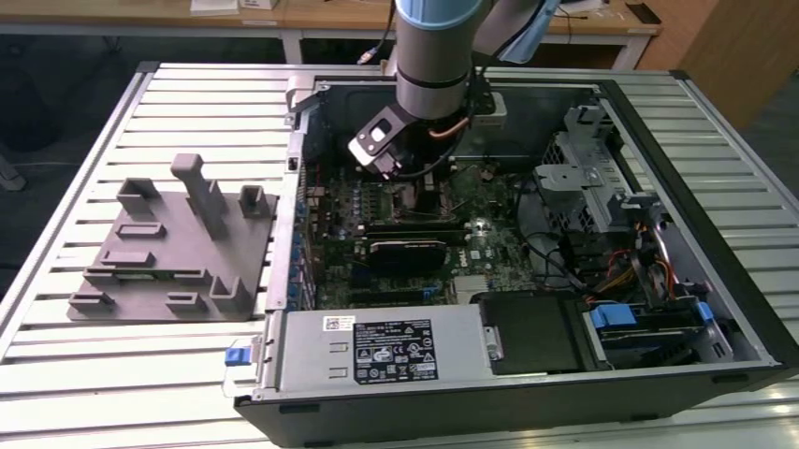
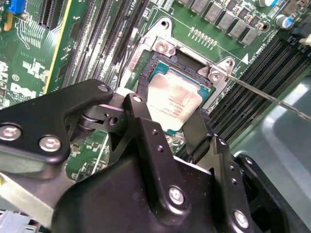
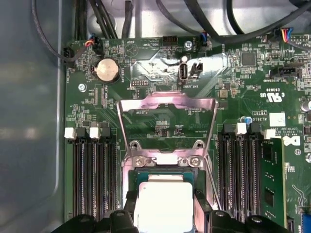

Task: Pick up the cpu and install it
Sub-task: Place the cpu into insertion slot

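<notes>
cpu (image 2: pixel 175 97) in grip of claw (image 2: pixel 167 112)

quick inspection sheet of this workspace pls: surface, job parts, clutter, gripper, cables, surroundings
surface: slatted metal table carrying an open computer case
job's things: cpu lies at the motherboard socket, silver top up; load plate raised
clutter: grey fixture block on the table, at the exterior view's left of the case
gripper: gripper down inside the case, right at the cpu
cables: black cables along the board's edge; coloured wires by the drive bays
surroundings: wooden bench behind the table
</notes>
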